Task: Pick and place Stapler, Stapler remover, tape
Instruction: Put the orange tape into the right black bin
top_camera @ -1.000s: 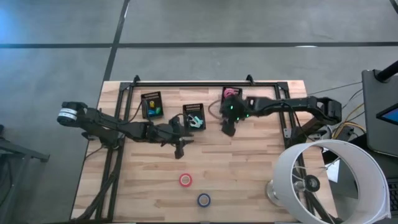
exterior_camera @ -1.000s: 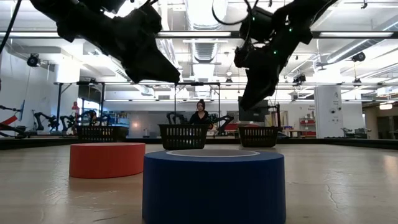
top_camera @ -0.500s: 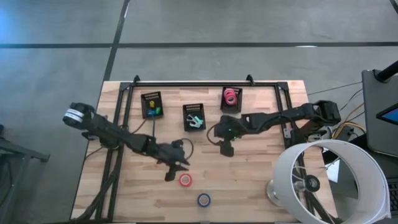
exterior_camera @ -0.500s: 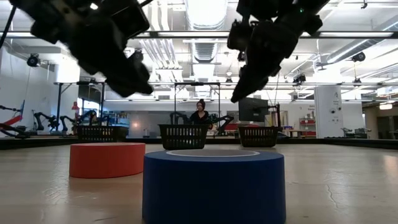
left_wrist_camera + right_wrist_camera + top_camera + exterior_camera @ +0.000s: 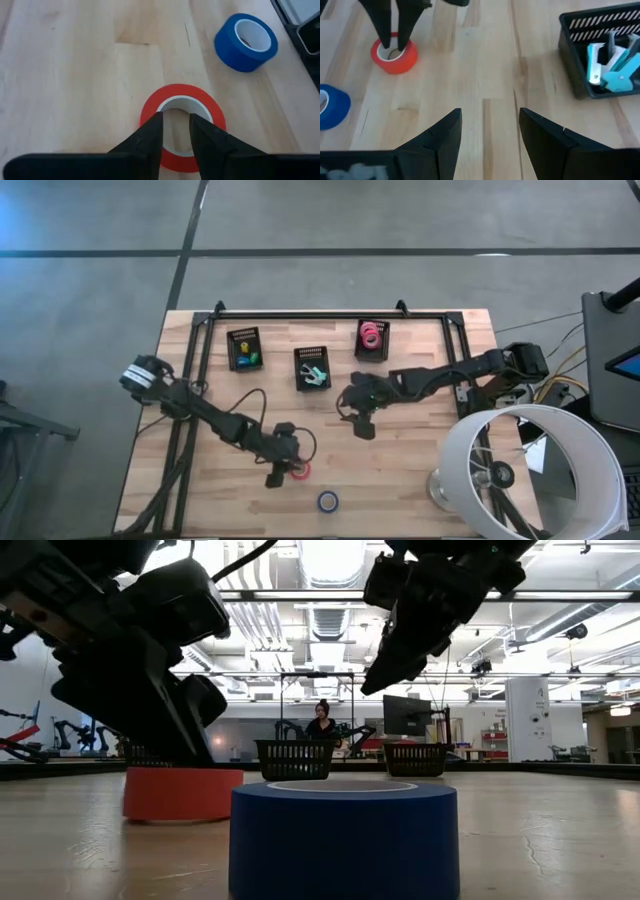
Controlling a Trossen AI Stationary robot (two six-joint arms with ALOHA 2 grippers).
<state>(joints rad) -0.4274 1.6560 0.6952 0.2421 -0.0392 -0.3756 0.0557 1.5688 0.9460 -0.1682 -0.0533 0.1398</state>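
The left gripper (image 5: 175, 127), fingers slightly parted over the red tape ring's (image 5: 181, 125) hole, was mid-pick and next needed closing, while the spread-fingered right gripper (image 5: 487, 125) hovered empty.

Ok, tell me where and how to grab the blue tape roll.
Take the blue tape roll by its wall, from straight above: one claw finger into the pale core, one outside. It lies flat with the hole upward, apart from the red roll, so probably nothing blocks a vertical approach. The left claw has both fingertips over the red roll's hole.

wood table (image 5: 420, 470), 3 baskets (image 5: 311, 367), 2 tapes (image 5: 328, 501)
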